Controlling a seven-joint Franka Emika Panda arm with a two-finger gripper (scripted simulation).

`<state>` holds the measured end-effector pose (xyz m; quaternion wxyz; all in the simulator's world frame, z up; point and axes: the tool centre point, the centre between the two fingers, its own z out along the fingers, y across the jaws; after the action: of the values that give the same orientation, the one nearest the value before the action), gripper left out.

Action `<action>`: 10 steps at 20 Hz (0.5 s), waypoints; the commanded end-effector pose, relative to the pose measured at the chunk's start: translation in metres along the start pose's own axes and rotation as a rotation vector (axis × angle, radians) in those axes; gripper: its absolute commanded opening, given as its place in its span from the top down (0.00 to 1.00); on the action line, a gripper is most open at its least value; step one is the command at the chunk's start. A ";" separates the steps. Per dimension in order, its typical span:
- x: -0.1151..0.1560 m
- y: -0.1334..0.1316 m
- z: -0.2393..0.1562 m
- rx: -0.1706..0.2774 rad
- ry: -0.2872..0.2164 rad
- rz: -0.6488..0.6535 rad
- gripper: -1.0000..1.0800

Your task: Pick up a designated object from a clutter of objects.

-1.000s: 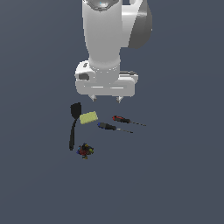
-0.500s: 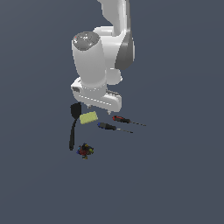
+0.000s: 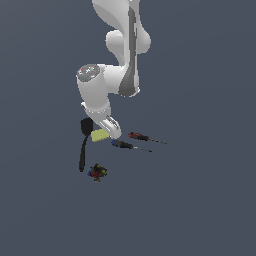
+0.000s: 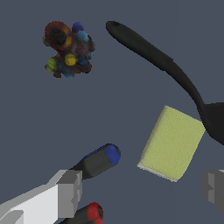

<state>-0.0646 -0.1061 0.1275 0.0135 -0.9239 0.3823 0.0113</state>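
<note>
Exterior view shows the white arm [image 3: 112, 75] bent low over the dark counter [image 3: 200, 200], its hand just above the clutter. Largest of the loose things is the black spatula [image 4: 175, 72], whose blade end lies close beside the far finger and whose handle runs away from both fingers. Next in size come the blue-handled screwdriver [image 4: 98, 161] and the red-handled screwdriver [image 4: 87, 213], both handle ends lying right by the near finger. The yellow-green block [image 4: 172, 143] lies flat on the counter between the two fingers [image 4: 70, 192], nearer the far one, with one corner almost touching the spatula blade. Smallest is the multicoloured lump [image 4: 68, 49], well apart from the fingers.

The fingers stand wide open, holding nothing, with the gripper [image 4: 142, 190] not yet centred on the block.

The block's long axis runs slantwise across the line joining the two fingers, neither along it nor square to it. A good grasp probably calls for shifting toward the block's middle, turning the wrist so the fingers close across its short sides, then descending straight. The risk is catching the spatula blade or the blue handle in the closing fingers.
</note>
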 end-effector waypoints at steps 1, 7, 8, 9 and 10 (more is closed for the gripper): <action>0.000 0.017 0.018 0.000 0.007 0.101 0.04; -0.004 0.050 0.047 -0.004 0.021 0.283 0.04; -0.005 0.055 0.051 -0.005 0.023 0.306 0.04; -0.005 0.059 0.054 -0.005 0.025 0.327 0.04; -0.006 0.062 0.057 -0.006 0.027 0.345 0.04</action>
<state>-0.1084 -0.1406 0.0748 0.0048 -0.8535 0.5211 0.0040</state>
